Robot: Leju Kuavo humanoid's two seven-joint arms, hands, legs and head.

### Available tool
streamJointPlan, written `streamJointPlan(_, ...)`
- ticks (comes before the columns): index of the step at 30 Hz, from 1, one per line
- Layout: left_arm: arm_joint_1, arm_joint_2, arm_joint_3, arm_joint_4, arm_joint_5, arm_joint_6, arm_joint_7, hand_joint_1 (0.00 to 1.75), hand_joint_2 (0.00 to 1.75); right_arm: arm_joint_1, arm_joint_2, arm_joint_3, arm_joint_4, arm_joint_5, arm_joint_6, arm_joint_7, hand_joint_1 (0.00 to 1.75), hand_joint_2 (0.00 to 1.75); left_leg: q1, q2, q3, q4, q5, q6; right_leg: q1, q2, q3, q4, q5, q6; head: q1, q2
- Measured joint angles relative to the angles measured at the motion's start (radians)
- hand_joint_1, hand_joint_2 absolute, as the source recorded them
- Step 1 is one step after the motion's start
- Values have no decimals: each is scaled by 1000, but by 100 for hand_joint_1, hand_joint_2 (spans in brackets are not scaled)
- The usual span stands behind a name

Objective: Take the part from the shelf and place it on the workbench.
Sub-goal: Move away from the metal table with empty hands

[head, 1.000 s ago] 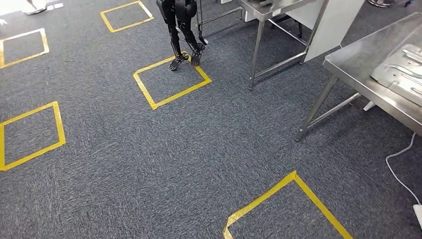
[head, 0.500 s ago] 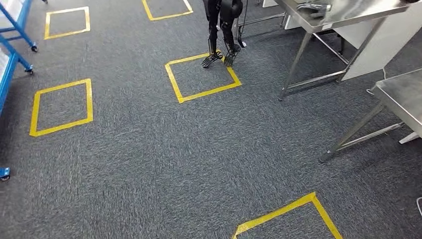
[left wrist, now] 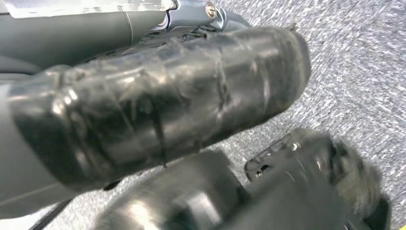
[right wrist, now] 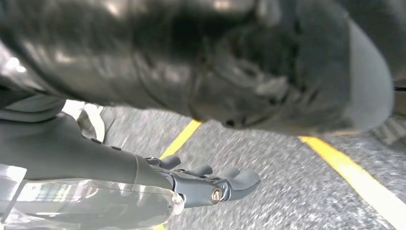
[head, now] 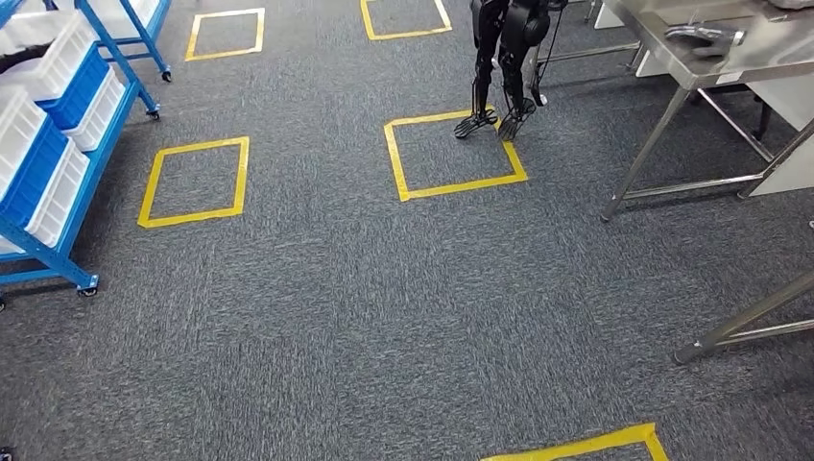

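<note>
1. The shelf (head: pixel 38 248), blue-framed with white bins (head: pixel 58 58), stands at the left edge of the head view. A steel worktop (head: pixel 768 53) stands at the far right, well apart from it across the carpet.
2. A grey metal piece (head: pixel 706 36) lies on that worktop near its front edge. It may be the task's part, but it is too small to be sure. A dark shape shows in the top bin. I cannot make it out.
3. The left hand (left wrist: pixel 167 110) hangs over the carpet. Its thumb is blurred and its dark fingers (left wrist: pixel 297 177) are smeared, so I cannot tell how far they are open or whether they hold anything.
4. The right hand (right wrist: pixel 215 62) is grey and fairly clear above a yellow tape line. Its fingers are open, and no part is plainly seen in it.
5. Step, as a judgement: the robot is on open floor between shelf and worktop. That fits a walk to fetch the part. It equally fits standing clear with the part already laid down.
6. Any walk from here calls for a steady path that keeps clear of the other robot (head: pixel 504 58) by the tape square (head: pixel 456 187) and of the worktop legs.
</note>
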State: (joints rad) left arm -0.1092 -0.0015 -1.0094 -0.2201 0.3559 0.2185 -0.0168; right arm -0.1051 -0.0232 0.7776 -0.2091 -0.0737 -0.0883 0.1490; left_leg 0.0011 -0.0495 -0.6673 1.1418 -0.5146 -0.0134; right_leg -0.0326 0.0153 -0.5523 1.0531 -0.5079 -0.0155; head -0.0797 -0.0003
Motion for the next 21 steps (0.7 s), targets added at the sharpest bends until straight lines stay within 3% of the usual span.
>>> streamJointPlan(2, -3, 0, 0, 0, -9, 0, -6, 0, 0, 3, -1, 4, 1, -1, 6, 0, 0, 0, 5, 36, -66, 123, -50, -8, 4, -30, 1, 0, -4, -6, -3, 0)
streamJointPlan(3, -3, 0, 0, 0, -15, 1, -11, 0, 0, 3, -1, 5, 1, -1, 8, -1, 0, 0, 7, 41, -85, 156, -55, -9, 6, -44, 2, 0, -6, -7, -4, 0)
streamJointPlan(4, -2, 0, 0, 0, -20, 3, -15, 0, 0, 2, -1, 7, 1, -1, 10, -2, 0, 0, 8, 44, -86, 156, -44, -10, 7, -58, 5, 0, -9, -6, -4, 0)
streamJointPlan(6, -1, 0, -1, 0, -29, 8, -20, 0, 0, 1, -1, 10, 1, -1, 18, -5, 0, 0, 8, 55, -32, 53, 16, -4, 8, -83, 14, 0, -16, -3, -4, 0)
streamJointPlan(8, -2, 0, -1, 0, -34, 9, -26, 0, 0, 0, 0, 13, 1, -1, 23, -7, 0, 0, -1, 90, 34, -67, 57, 10, 11, -103, 25, -3, -23, 3, -3, 0)
streamJointPlan(10, -4, -1, -2, 0, -41, 6, -32, 0, 0, -1, 0, 17, 1, 0, 23, -11, 0, 0, -10, 110, 55, -108, 60, 23, 13, -119, 33, -9, -27, 12, -2, 0)
streamJointPlan(12, -3, -1, -5, 0, -52, 0, -26, 0, 0, -5, 2, 22, 0, 1, 20, -16, 0, 0, -10, 92, 59, -118, 64, 32, 15, -133, 42, -19, -29, 24, -2, 0)
streamJointPlan(13, -2, -2, -7, 0, -58, -2, -18, 0, 0, -7, 3, 24, -1, 1, 20, -19, 0, 0, -7, 82, 66, -128, 67, 37, 15, -126, 46, -18, -34, 30, 0, 0)
streamJointPlan(15, -4, -5, -12, 0, -68, -4, 1, 0, 0, -8, 4, 27, -2, 0, 20, -21, 0, 0, -1, 61, 81, -150, 75, 49, 15, -82, 27, 34, -68, 35, 5, 0)
streamJointPlan(16, -7, -8, -16, 0, -70, -5, 8, 0, 0, -6, 4, 28, -2, -2, 21, -21, 0, 0, -1, 50, 85, -154, 76, 53, 14, -53, -1, 91, -95, 35, 8, 0)
streamJointPlan(18, -13, -14, -23, 0, -72, -5, 16, 0, 0, -2, 4, 29, -2, -4, 23, -21, 0, 0, -1, 25, 86, -155, 75, 58, 14, -27, -72, 214, -137, 34, 10, 0)
streamJointPlan(19, -14, -16, -25, 0, -73, -4, 18, 0, 0, 0, 4, 30, -2, -5, 24, -21, 0, 0, -1, 9, 87, -153, 73, 58, 13, -23, -94, 242, -134, 34, 10, 0)
streamJointPlan(20, -14, -17, -27, 0, -73, -4, 19, 0, 0, 1, 4, 30, -2, -5, 24, -21, 0, 0, -1, -8, 88, -151, 71, 57, 12, -20, -98, 232, -109, 35, 10, 0)
streamJointPlan(21, -13, -18, -27, 0, -73, -4, 20, 0, 0, 1, 4, 30, -2, -5, 25, -21, 0, 0, 0, -24, 90, -146, 69, 54, 10, -14, -85, 188, -69, 36, 10, 0)
